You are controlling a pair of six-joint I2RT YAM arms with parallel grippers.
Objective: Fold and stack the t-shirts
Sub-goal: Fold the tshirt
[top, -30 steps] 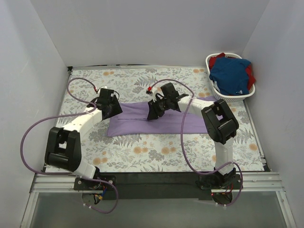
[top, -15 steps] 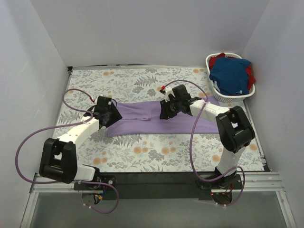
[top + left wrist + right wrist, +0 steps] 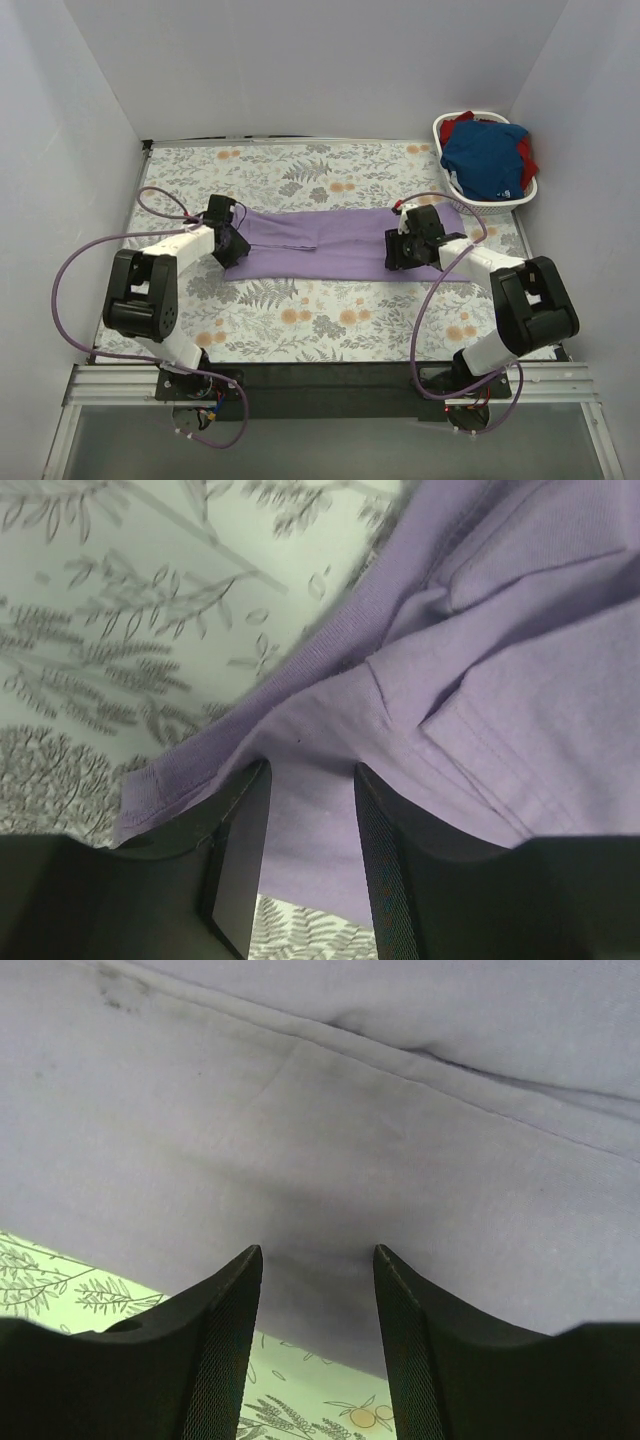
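The lavender t-shirt (image 3: 330, 240) lies flat as a long folded strip across the middle of the table. My left gripper (image 3: 232, 248) rests low at its left end. In the left wrist view (image 3: 310, 780) its jaws are apart with the purple cloth (image 3: 480, 630) lying between and beyond the fingers. My right gripper (image 3: 397, 250) sits low on the strip's right part, near its front edge. In the right wrist view (image 3: 317, 1260) it is open over smooth lavender cloth (image 3: 350, 1110). The royal-blue t-shirt (image 3: 487, 160) and the red t-shirt (image 3: 527, 160) are piled in the basket.
The white laundry basket (image 3: 478, 205) stands at the back right corner. A floral tablecloth (image 3: 330, 310) covers the table, and grey walls close it in on three sides. Purple cables loop from both arms over the left and front right of the table.
My right gripper has slid from the middle of the lavender strip to its right part. My left gripper has moved lower at the left end. The strip now lies longer and flatter.
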